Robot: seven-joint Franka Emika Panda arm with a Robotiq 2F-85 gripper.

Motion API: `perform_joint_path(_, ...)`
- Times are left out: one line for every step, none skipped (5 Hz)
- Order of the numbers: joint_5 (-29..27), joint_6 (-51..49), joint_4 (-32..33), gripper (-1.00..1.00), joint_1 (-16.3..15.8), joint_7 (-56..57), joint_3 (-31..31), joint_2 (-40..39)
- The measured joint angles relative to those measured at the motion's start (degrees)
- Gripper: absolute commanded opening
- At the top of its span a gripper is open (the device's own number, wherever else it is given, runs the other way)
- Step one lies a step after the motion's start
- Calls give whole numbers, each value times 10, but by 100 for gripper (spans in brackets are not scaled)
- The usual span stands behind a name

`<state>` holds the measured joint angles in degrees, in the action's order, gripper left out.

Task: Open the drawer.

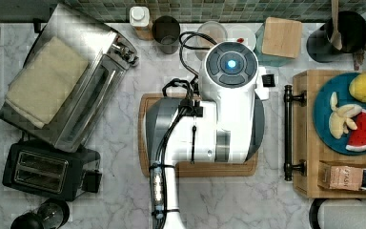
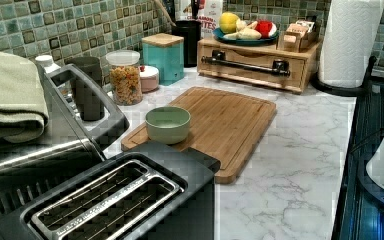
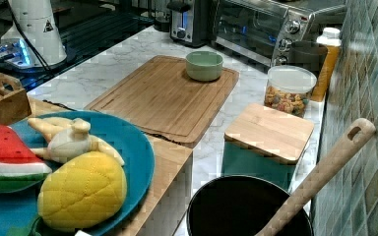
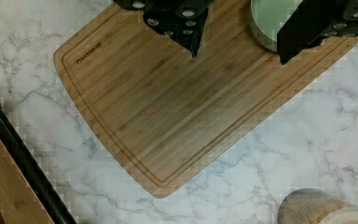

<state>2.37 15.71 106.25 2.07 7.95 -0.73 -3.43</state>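
While the drawer (image 2: 252, 62) sits shut at the top view's three o'clock, my claw (image 4: 237, 53) hangs spread and empty, handle (image 1: 288, 132) untouched.

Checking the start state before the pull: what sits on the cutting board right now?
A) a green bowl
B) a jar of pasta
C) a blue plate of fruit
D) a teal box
A: the green bowl stands on the cutting board, at the end farthest from the drawer.

Closed light-wood drawer (image 2: 252, 62), dark bar handle (image 2: 245, 62)
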Motion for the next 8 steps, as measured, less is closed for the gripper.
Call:
perform_joint_path(10,6,0,100,0,0,0,-4)
perform_joint_path(9,17,8,100,0,7,0,-6)
perform_joint_path(9,14,25,100,5,87,1,3)
perform_joint_path(37,51,64,100,6,189,-5,24)
perform_joint_path(73,110,106,100,8,232,-13,39)
perform_joint_path(77,150,136,100,20,315,-20,40)
perform_joint_path(85,218,173,100,33,392,-38,38)
perform_joint_path(90,236,195,100,48,399,-51,37)
